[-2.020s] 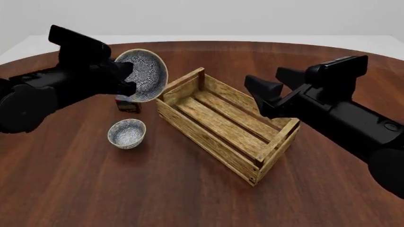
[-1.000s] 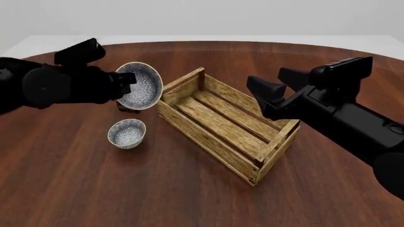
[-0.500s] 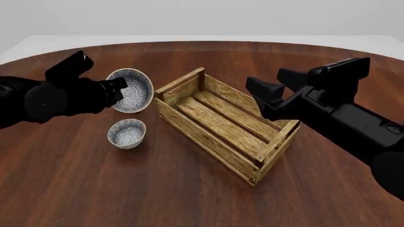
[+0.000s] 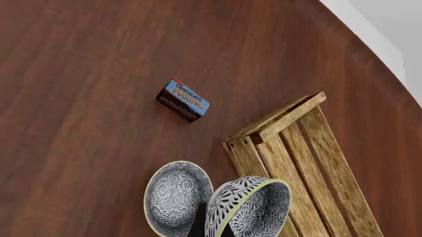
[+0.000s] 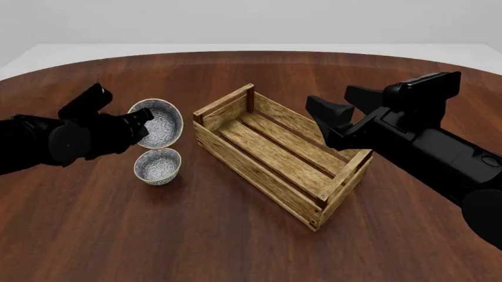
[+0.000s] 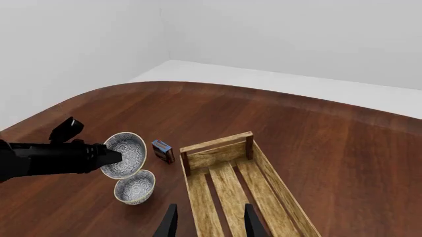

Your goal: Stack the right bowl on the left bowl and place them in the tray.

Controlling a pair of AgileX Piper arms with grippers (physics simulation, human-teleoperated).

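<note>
Two patterned bowls sit at the left of the round wooden table (image 5: 235, 247): the left bowl (image 5: 157, 165) stands upright and empty on the tabletop, while the right bowl (image 5: 157, 122) hangs tilted just above it, its rim pinched in the left gripper (image 5: 143, 120). The tray (image 5: 278, 153), a slatted wooden crate, lies at an angle near the table's middle with nothing inside it, its nearest corner rail just beside the two bowls. The right gripper (image 5: 328, 119) hovers over the tray's right end rail with its fingers parted and nothing between them. Bare wood stretches from the bowls to the table's near and left edges, and more lies beyond the tray toward the far edge. The left wrist view and the right wrist view show a small chocolate pudding box (image 4: 183, 99) on the table beyond the bowls, near the tray's far end; the front view hides it behind the raised bowl and arm.
</note>
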